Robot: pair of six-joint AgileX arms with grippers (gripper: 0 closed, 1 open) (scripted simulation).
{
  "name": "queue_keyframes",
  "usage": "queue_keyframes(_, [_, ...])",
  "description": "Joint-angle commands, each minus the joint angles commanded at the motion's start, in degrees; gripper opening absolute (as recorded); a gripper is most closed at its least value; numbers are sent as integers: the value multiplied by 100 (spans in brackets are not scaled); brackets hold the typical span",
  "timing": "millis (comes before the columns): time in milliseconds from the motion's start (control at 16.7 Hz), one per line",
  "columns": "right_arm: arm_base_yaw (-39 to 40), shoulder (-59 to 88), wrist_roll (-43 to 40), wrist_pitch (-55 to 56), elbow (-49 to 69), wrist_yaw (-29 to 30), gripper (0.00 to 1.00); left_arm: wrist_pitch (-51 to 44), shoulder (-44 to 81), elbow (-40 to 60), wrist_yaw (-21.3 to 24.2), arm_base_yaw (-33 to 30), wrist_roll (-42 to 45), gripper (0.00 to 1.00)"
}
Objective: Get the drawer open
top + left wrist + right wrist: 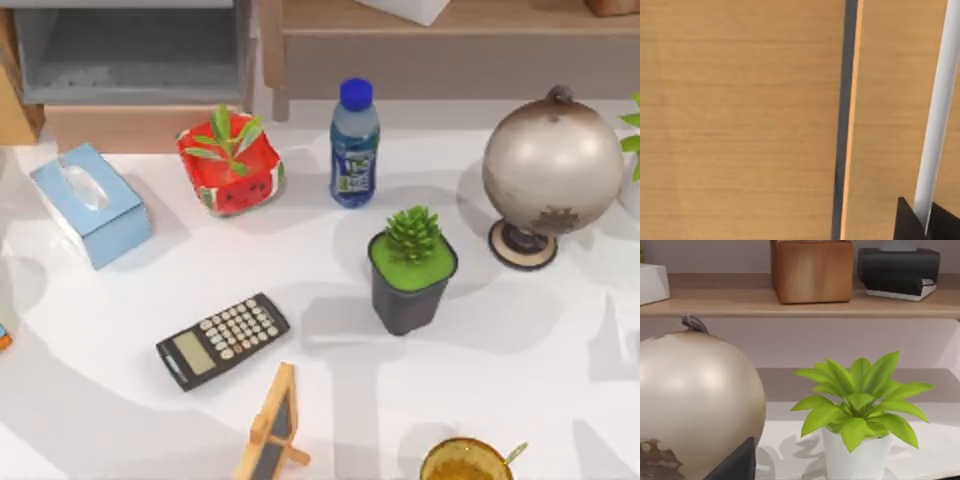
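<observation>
White tabletop (500,340), with wooden furniture along the far edge.

Containers, left to right:
- open compartment at far left corner: grey interior exposed from above, wooden front (130,128) facing the table
- blue tissue box (90,205), a tissue seen through its top slot
- watermelon-print pot (232,172), leafy sprout held in it
- blue-capped bottle (354,145), upright
- black pot (410,292), green succulent planted in it
- cup (465,462) at near edge, yellowish contents
- white pot (860,457) with a broad-leaf plant, seen by the right wrist camera
- on the shelf (790,302) behind it: wooden box (811,270), black box (897,270)

Other items: calculator (222,340) lying flat and a small wooden easel board (272,425) are placed near the front. Globe (553,165) is stood at right, just beside the white pot in the right wrist view. These three are kept well apart from the drawer front.

Left gripper (926,227): dark fingers (907,225) are seen on both sides of the white bar handle (939,100), jaws closed down to the bar's width, and the bar is held between them. Wood panel (890,100) is right behind the jaws. A dark gap (845,100) is seen to one side of the jaws, with a wider wood face (740,120) beyond it.

Right arm is parked facing the globe and white pot. Its grip state cannot be told.
</observation>
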Motion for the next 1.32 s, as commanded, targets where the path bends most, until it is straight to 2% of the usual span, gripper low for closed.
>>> queue_keyframes(300, [0, 0, 0, 0, 0, 0, 100, 505, -439, -929, 231, 231, 21, 0])
queue_keyframes(720, [0, 0, 0, 0, 0, 0, 100, 588, -489, -1087, 275, 287, 22, 0])
queue_keyframes(1140, [0, 0, 0, 0, 0, 0, 100, 1237, -1000, -2284, 727, 734, 45, 0])
queue_keyframes(1320, [0, 0, 0, 0, 0, 0, 100, 1306, -1054, -2394, 771, 783, 47, 0])
